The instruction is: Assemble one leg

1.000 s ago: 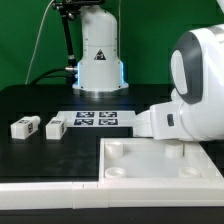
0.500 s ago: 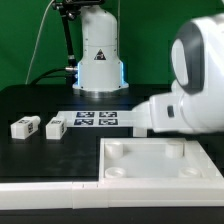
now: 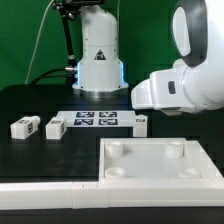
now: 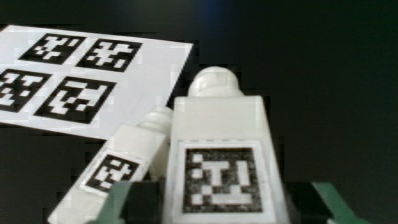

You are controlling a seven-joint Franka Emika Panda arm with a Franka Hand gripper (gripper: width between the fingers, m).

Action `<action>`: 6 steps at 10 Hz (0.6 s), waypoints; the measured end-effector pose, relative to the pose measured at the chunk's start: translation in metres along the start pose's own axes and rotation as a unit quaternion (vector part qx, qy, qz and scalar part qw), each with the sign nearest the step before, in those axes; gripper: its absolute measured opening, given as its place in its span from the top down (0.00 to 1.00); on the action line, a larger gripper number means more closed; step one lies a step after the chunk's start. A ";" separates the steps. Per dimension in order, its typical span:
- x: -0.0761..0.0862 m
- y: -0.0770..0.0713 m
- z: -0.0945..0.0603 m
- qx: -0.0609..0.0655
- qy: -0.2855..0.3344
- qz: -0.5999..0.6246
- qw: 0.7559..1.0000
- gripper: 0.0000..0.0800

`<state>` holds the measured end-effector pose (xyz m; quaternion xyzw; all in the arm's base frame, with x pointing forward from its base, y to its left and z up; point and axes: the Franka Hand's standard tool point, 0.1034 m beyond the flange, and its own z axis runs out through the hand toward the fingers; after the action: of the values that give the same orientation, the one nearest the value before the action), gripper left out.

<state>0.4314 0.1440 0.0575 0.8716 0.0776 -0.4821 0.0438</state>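
Arm: one white arm (image 3: 186,80) filled the upper right and the right edge of the exterior view with its bulky links.
Base: a white column (image 3: 98,50) stood upright at the upper centre of the exterior view, with a blue-lit ring at its foot.
Upper joint: a rounded housing (image 3: 190,30) with a dark grey face sat in the top right corner, cut off by the frame edge.
Wrist link: a blocky white link (image 3: 165,92) reached from the right edge toward the centre, roughly level.
Gripper: the gripper (image 4: 219,205) pointed downward and showed only in the wrist view.
Fingers: two dark fingertips (image 4: 322,203) were partly closed, a white tagged block held between them.
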 end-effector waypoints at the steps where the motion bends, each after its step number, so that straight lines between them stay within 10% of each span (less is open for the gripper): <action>1: 0.004 -0.002 -0.007 0.003 0.064 0.001 0.998 0.64; 6: -0.005 0.004 -0.038 0.008 0.241 -0.002 0.970 0.64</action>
<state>0.4610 0.1456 0.0820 0.9623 0.0836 -0.2582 0.0156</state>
